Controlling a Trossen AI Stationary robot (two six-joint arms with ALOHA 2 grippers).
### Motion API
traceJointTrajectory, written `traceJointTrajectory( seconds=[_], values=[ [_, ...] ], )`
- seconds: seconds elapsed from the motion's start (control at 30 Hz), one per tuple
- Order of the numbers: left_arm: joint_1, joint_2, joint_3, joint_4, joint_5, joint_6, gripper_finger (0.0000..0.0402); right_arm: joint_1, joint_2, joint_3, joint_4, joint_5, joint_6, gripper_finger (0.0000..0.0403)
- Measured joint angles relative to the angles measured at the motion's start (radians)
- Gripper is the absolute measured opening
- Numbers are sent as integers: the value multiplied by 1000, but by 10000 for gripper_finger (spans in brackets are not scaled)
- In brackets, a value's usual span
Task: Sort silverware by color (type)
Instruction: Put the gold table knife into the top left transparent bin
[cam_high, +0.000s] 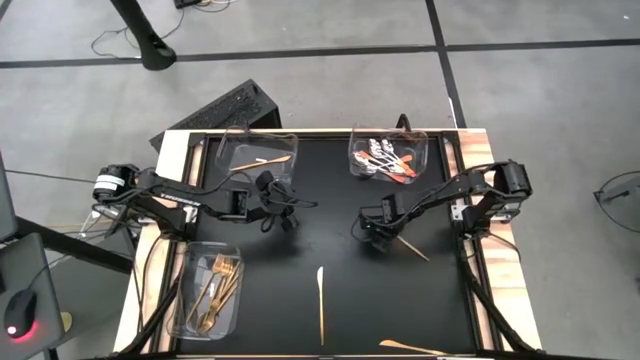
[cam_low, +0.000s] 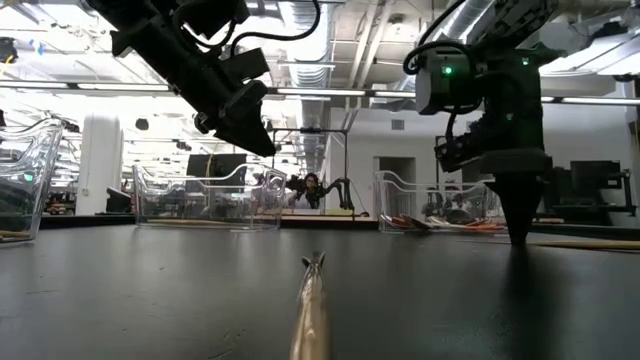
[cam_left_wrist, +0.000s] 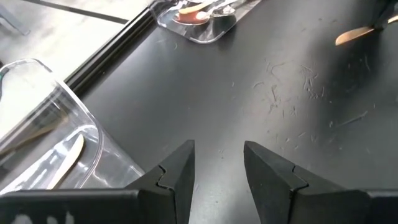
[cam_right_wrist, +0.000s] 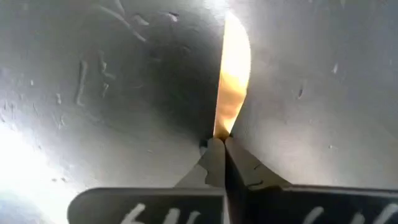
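Note:
A slim gold knife (cam_high: 412, 249) lies on the black table, right of centre. My right gripper (cam_high: 378, 232) points down at its middle, shut on it; the low view shows the fingertips (cam_low: 518, 236) down at the tabletop. My left gripper (cam_high: 283, 213) hangs open above the table with nothing between its fingers (cam_left_wrist: 180, 171), beside the far-left clear tray (cam_high: 232, 148), which holds one gold knife (cam_high: 272, 159). Orange-handled spoons (cam_high: 385, 160) lie in the far-right tray and gold forks (cam_high: 220, 285) in the near-left tray. Two more gold knives (cam_high: 321, 298) (cam_high: 410, 347) lie loose near the front edge. My right gripper pinches the knife's middle between its two fingertips (cam_right_wrist: 214, 155), coming from above and pointing down. The blade (cam_right_wrist: 232, 74) runs away from the tips and lies flat on the table.
Three clear plastic trays stand at the far left, the far right (cam_high: 420, 140) and the near left (cam_high: 185, 300). Bare black tabletop lies between the arms and along the right side. A wooden rim (cam_high: 480, 290) borders the table.

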Motion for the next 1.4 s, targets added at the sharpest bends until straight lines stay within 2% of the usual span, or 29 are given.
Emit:
traceJointTrajectory(
  seconds=[0.27,0.47,0.7,0.87,1.13,1.27,1.4],
  values=[
    [0,0,0,-5,0,-8,123,27,1,11,10,8,-56,5],
    [0,0,0,-5,1,-8,123,64,-54,40,-42,88,19,11],
    [0,0,0,-3,0,-15,123,130,-193,39,-163,112,201,58],
    [0,0,0,-2,-1,-24,123,207,-250,32,-273,123,319,108],
    [-2,0,0,58,16,-6,123,345,-381,-131,-110,125,408,200],
    [-3,0,0,94,61,3,123,396,-420,-229,-24,127,415,211],
    [-12,0,0,110,63,-2,123,438,-441,-328,63,122,461,200]
  ],
)
